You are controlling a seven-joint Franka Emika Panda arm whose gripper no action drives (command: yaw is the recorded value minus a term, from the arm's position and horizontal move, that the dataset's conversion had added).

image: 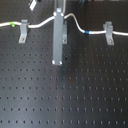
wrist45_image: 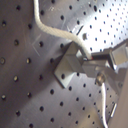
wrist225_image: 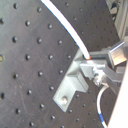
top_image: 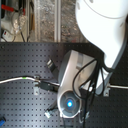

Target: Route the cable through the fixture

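The black pegboard takes up most of the scene, with 2 grey clips bolted either side of the gripper. The gripper is pinching the cable right at a third clip, I think; the view's blurry. The cord looks light, floppy and thin, and sags away on both sides, so grip close to the clip.

My black perforated board fills the bench, cluttered shelf junk sits behind it.
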